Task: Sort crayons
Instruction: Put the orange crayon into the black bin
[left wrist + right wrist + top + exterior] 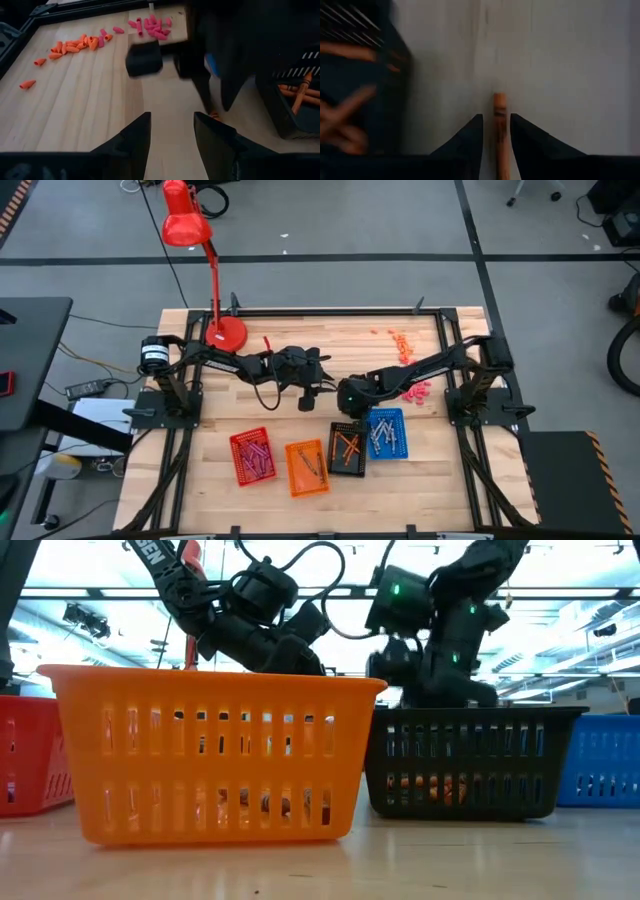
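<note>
low view: the orange slotted plastic basket [215, 755] fills the foreground and hides most of the table; both grippers are cut off behind the basket rims there. contents of the black slotted plastic basket [470, 765] only show as orange smears through the slots. red basket [30, 755] and blue basket [605, 760] are cropped at the frame edges.

right gripper [496, 131] sits low over the wooden table [300, 380], just beside the black basket. a thin orange crayon stick [500, 125] lies between its two dark fingers [470, 137]; its near end runs out of frame. jaws narrowly parted around it, not gripping it yet. the crayon's long axis runs parallel to the fingers, pointing straight ahead of the gripper.

left gripper [172, 135] hangs mid-table, jaws released, nothing between them. the right arm blocks much of its view.

loose orange pieces [70, 47] and pink pieces [150, 27] are scattered on the far side of the table, well apart from the baskets. crayons lie in all four baskets in the high view; orientation too small to tell.
</note>
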{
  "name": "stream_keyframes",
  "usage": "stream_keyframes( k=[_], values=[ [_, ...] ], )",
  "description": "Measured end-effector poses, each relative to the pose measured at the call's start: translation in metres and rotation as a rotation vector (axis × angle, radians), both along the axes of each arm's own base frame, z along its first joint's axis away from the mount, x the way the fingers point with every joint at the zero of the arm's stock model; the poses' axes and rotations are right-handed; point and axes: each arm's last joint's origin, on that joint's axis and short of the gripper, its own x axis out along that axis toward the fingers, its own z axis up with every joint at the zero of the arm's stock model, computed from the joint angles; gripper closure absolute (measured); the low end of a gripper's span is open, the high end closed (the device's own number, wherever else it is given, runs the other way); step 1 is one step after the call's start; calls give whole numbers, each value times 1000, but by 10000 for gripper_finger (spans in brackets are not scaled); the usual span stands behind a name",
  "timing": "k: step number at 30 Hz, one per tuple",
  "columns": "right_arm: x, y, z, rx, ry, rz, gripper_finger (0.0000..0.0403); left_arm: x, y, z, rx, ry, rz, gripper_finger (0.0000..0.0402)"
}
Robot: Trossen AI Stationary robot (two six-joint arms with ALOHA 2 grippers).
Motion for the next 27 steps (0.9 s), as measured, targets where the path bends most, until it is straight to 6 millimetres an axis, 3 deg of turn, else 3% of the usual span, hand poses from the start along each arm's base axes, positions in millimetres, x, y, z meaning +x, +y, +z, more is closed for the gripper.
stream_keyframes(
  k=[2,10,21,27],
  values=[
    [1,-1,-9,-1,32,-1,300,0,0,0,5,-5,6,239],
    [-1,-9,-8,19,46,-27,303,0,0,1,12,-8,13,239],
    [-4,-16,-10,22,89,-64,373,0,1,1,21,-5,37,239],
    [-1,-19,-6,36,89,-58,375,-1,1,-2,13,29,39,239]
  ],
)
